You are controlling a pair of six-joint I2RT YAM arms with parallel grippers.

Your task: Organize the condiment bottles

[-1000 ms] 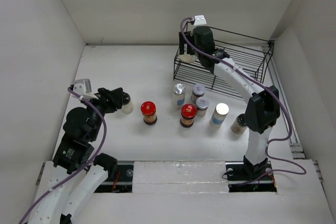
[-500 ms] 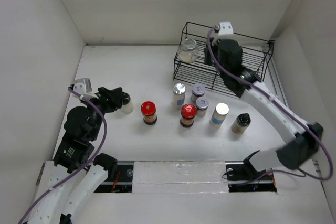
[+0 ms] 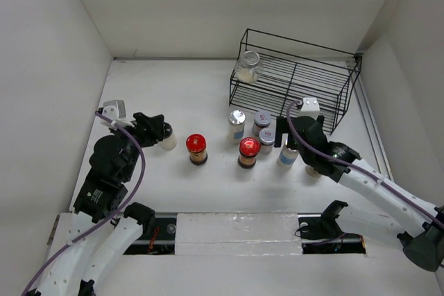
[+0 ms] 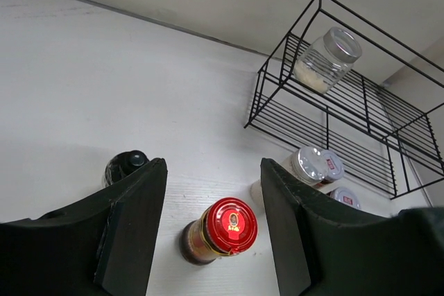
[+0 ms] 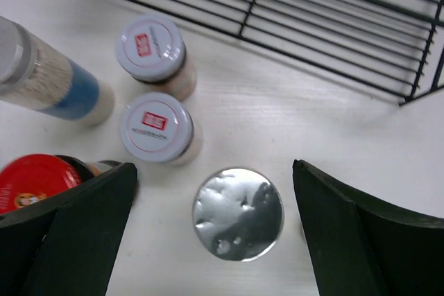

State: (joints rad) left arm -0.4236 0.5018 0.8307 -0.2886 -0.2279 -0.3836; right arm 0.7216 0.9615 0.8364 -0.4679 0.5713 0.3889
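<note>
The condiment bottles stand mid-table: a red-lidded jar (image 3: 197,148), a second red-lidded jar (image 3: 249,150), a tall silver-lidded bottle (image 3: 237,124), two grey-lidded jars (image 3: 262,121) and a black-lidded jar (image 3: 167,140). One pale jar (image 3: 248,67) lies in the black wire rack (image 3: 326,67). My left gripper (image 3: 154,129) is open and empty beside the black-lidded jar; in its wrist view the red-lidded jar (image 4: 222,230) sits between the open fingers (image 4: 132,227). My right gripper (image 5: 214,169) is open and empty above a silver-lidded jar (image 5: 238,213).
White walls enclose the table on the left, back and right. The rack stands at the back right, against the right wall. My right arm (image 3: 361,178) crosses the table's right side and hides a jar beneath it.
My right arm has left the rack, with the pale jar staying in it, and swung down to hover over the silver-lidded jar. My left gripper barely shifted.
</note>
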